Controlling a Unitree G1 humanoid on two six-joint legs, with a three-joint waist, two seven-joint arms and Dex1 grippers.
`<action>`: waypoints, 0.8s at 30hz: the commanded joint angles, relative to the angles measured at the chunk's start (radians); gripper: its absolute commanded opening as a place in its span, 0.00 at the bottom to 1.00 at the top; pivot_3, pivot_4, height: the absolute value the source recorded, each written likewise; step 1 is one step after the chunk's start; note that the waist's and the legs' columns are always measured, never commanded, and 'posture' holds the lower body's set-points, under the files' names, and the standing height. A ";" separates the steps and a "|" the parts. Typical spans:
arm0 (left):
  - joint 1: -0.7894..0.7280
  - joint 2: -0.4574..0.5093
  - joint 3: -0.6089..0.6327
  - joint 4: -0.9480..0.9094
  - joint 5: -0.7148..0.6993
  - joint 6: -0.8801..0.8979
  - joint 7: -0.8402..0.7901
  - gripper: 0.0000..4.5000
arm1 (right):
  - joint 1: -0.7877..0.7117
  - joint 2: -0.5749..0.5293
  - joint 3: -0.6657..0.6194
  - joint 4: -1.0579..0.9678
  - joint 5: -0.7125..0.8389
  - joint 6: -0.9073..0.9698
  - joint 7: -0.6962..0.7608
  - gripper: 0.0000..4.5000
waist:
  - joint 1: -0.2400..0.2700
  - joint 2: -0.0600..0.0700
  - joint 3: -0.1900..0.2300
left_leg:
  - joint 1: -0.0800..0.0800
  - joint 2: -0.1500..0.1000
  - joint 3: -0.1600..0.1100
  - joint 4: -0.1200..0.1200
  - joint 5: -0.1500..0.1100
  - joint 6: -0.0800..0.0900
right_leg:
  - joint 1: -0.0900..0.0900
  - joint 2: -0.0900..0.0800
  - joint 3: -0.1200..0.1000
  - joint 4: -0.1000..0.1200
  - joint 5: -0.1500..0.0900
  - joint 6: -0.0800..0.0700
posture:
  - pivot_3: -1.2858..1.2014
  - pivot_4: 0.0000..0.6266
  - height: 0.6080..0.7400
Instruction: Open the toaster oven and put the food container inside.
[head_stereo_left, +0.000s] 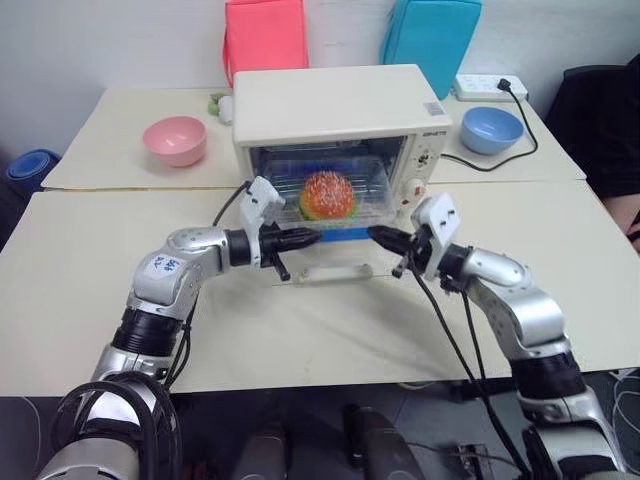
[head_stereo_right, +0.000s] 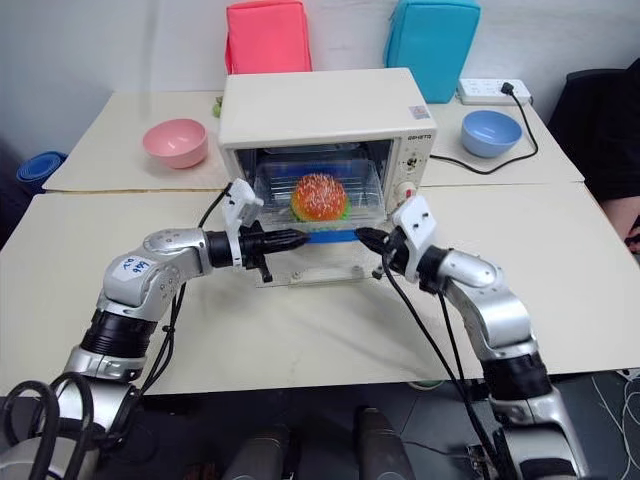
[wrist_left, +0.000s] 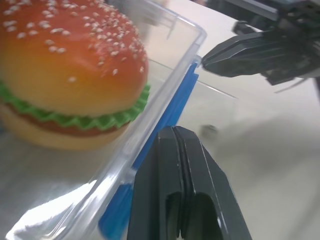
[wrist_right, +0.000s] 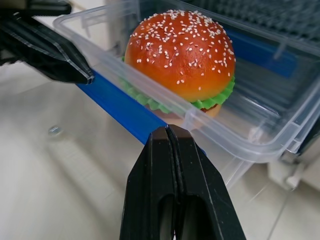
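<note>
Toaster oven (head_stereo_left: 340, 105): on the tabletop (head_stereo_left: 300, 330) ahead of both hands, door (head_stereo_left: 335, 270) dropped open and lying flat under the two hands
Food container (head_stereo_right: 322, 195): sits partly in the oven mouth, just beyond both hands' fingertips, its near edge with the blue clip strip (wrist_right: 122, 111) jutting out over the door; burger (wrist_right: 181, 55) inside
Left hand (head_stereo_left: 305, 238): fingers pressed fully together, gripping nothing; tip at the near left corner of the container, by the blue strip, touching or just short of it, I cannot tell which
Right hand (head_stereo_left: 385, 238): fingers likewise closed flat on each other, empty; tip at the near right corner, pointing in towards the left hand
Step in hand: judged to be pushing the container the rest of the way in with the closed fingertips
How to do it well: keep both tips level on the near wall, push evenly so the box does not twist, go slowly as the thin plastic may flex or slip off the tips
Risk: pressing on the blue strip could pop the clip; uneven push may jam a corner on the oven frame
Left to do: container is not yet fully inside
</note>
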 joint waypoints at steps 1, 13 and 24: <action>-0.072 -0.040 0.058 0.078 0.048 -0.065 0.079 0.00 | -0.094 0.060 -0.012 0.115 -0.042 -0.072 -0.048 0.00 | -0.005 0.000 0.000 | 0.000 0.000 0.000 0.000 0.000 0.000 | 0.000 0.000 0.000 0.001 0.000 0.000 | 0.52 0.24 1.00; 0.021 0.074 0.185 -0.131 -0.098 0.061 -0.087 0.00 | 0.003 -0.019 -0.076 -0.091 0.069 0.032 0.081 0.00 | -0.011 0.000 0.000 | -0.003 0.000 -0.001 -0.001 -0.001 -0.001 | -0.002 -0.007 -0.001 0.002 0.000 0.000 | 0.52 0.24 1.00; 0.229 0.453 0.411 -0.392 -0.364 0.248 -0.353 0.54 | 0.460 -0.158 -0.131 -0.444 0.140 0.231 0.016 0.00 | -0.014 0.000 0.000 | 0.003 -0.001 -0.002 -0.002 -0.001 -0.001 | 0.002 -0.007 -0.002 0.000 -0.002 -0.001 | 0.52 0.24 1.00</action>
